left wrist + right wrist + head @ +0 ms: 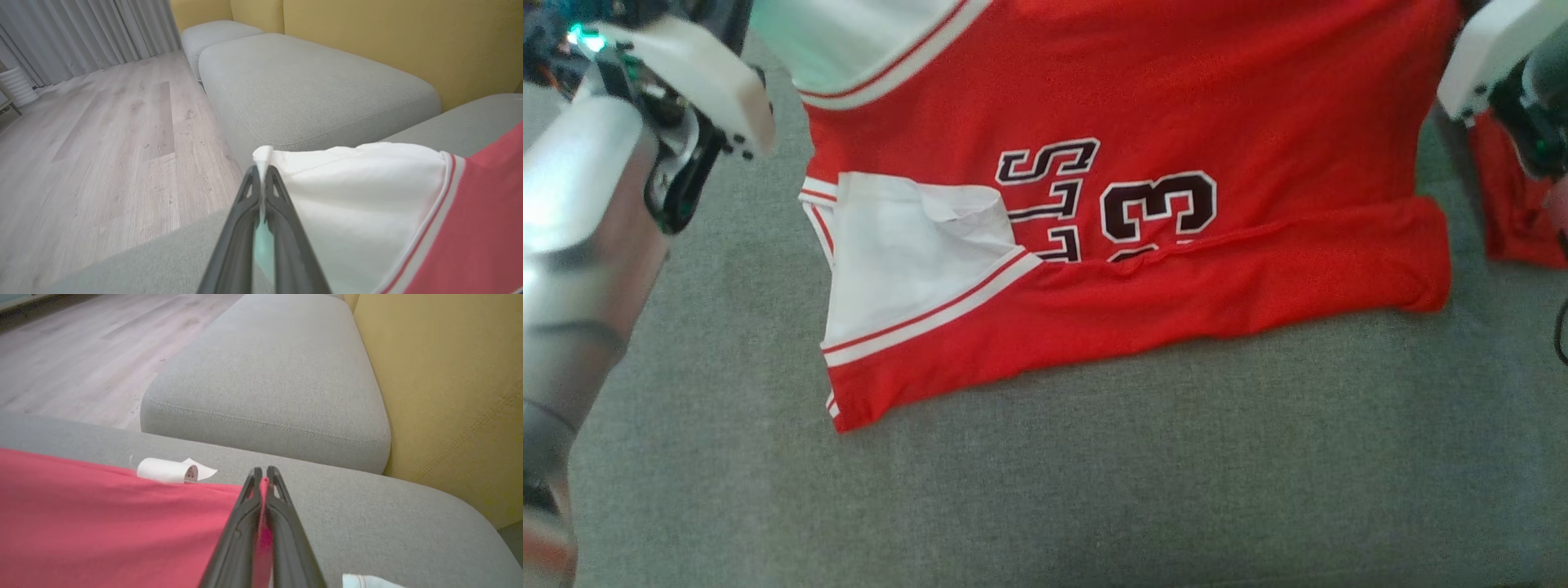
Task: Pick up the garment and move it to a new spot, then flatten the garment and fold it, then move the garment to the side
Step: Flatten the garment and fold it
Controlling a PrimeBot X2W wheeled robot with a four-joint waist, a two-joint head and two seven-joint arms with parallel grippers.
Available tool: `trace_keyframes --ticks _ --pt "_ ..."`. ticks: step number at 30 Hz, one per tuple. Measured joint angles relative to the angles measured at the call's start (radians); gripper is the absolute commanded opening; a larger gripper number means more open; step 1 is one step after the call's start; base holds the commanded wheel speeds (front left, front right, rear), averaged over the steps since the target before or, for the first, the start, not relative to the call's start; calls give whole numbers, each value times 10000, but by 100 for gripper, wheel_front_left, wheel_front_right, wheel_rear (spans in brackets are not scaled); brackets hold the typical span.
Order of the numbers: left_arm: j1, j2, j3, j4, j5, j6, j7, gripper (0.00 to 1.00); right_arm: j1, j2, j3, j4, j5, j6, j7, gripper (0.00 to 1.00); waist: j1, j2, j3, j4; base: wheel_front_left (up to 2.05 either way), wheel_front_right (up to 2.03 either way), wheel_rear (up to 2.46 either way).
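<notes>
The garment (1176, 98) is a red jersey with white side panels, white trim and black-and-white numbers. It lies spread on the grey cushion (1094, 490), its near edge folded over the print. My left gripper (261, 173) is shut on a white corner of the garment (367, 196), held up off the cushion. My right gripper (263, 475) is shut on a red edge of the garment (102, 522). In the head view the left forearm (580, 245) stands at the left and the right wrist (1503, 57) at the top right, with another red cloth (1511, 212) lying below it.
More grey cushions (306, 90) (278, 363) run along a yellow backrest (449, 375). Wooden floor (102, 143) and grey curtains (81, 36) lie beyond. A small curled white label sticks out at the garment's edge. Bare cushion lies in front of the garment.
</notes>
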Motion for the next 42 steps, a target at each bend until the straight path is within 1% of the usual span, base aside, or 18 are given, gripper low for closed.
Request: trace_keyframes --ticks 3,10,12,16,19,22,25,27,32,34,42 --pt "-262 -146 -2 309 92 -33 -190 0 -251 140 -2 232 35 0 -290 0 -1 0 75 -28 0 0 0" --pt "-1185 -522 13 1452 445 -40 -1258 0 -988 598 -15 940 249 0 -1279 0 -1 0 294 -112 0 0 0" --pt "-1343 -663 10 1760 449 -165 -1450 0 -1080 656 15 1101 347 0 -1430 0 0 0 314 -104 0 0 0" --pt "-1380 -897 -109 2150 516 -387 -1672 0 -1058 679 249 1375 623 0 -1544 0 -1 0 240 -53 0 0 0" --pt "-1336 -943 -343 2301 516 -558 -1676 0 -961 635 441 1484 932 0 -1542 0 -1 0 104 0 0 0 0" --pt "-991 -934 -738 2105 222 -631 -1521 0 -496 424 773 1452 1432 0 -1440 0 -1 0 -186 67 0 0 0" --pt "-337 -767 -1392 1175 -272 -640 -1032 0 109 178 1181 1221 1910 0 -1081 0 -2 0 -459 113 0 0 0" --pt "150 -499 -1845 456 -654 -640 -616 0 523 -33 1446 1014 2226 0 -809 0 -2 0 -654 146 0 0 0" --pt "936 677 -2711 -1124 -1499 -640 336 0 1318 -621 2134 382 3014 0 -2 0 -3 0 -1114 211 0 0 0" --pt "1154 1022 -2880 -1622 -1781 -640 598 0 1539 -884 2431 159 3122 0 221 0 -3 1 -1275 235 0 0 0" --pt "2242 1674 -3356 -3162 -2364 -625 1496 0 2367 -1484 3306 -598 4000 0 1388 0 -4 1 -1815 307 0 0 0"
